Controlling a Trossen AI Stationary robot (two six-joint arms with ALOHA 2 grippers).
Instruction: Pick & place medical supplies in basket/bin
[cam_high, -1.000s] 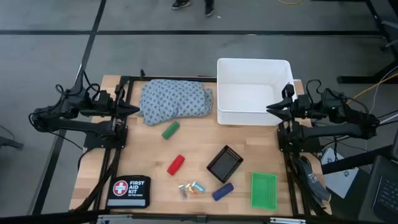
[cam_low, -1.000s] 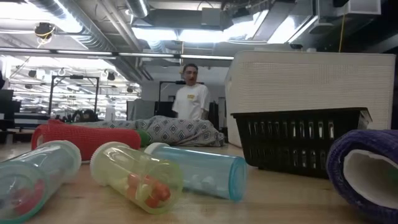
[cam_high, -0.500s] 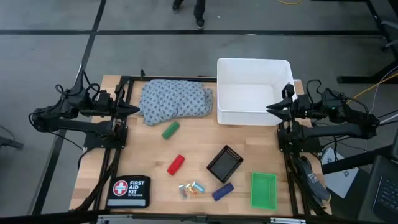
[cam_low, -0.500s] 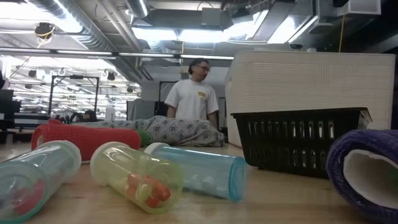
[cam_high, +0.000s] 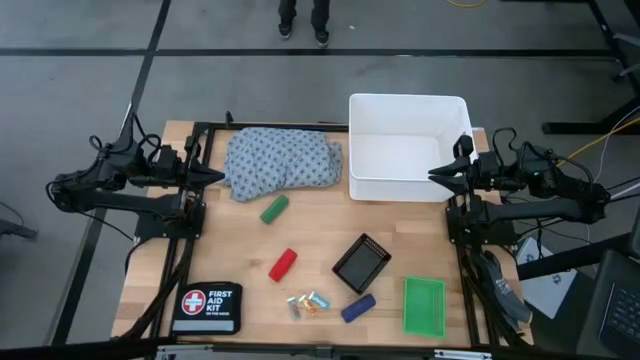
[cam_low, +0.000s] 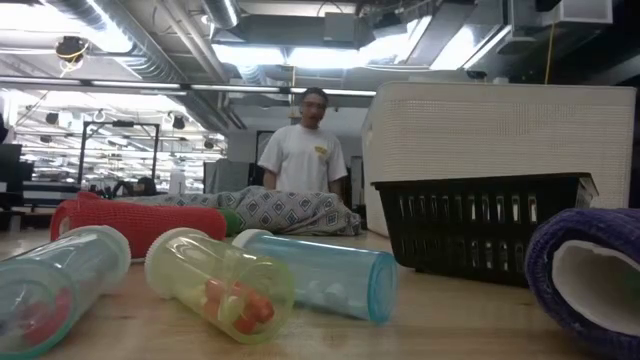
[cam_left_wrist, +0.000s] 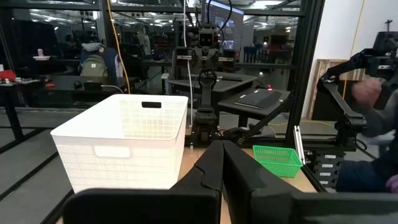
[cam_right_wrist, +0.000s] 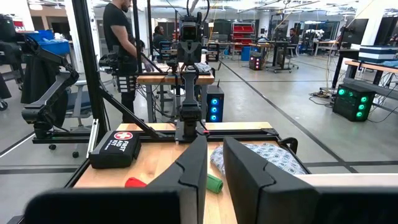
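Both arms are waiting at the table's sides: the left gripper (cam_high: 214, 176), fingers pressed together, and the right gripper (cam_high: 437, 173), fingers slightly apart, are holding nothing. The rolls, green (cam_high: 273, 209), red (cam_high: 283, 264), blue (cam_high: 358, 308), are lying loose between them, outside the white tub (cam_high: 408, 104).

Wooden table (cam_high: 310, 235), white plastic tub (cam_high: 407, 146), dotted cloth (cam_high: 282, 161)

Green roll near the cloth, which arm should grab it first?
Probably the left. The green roll lies closer to the left gripper than to the right gripper, which waits beside the white tub.
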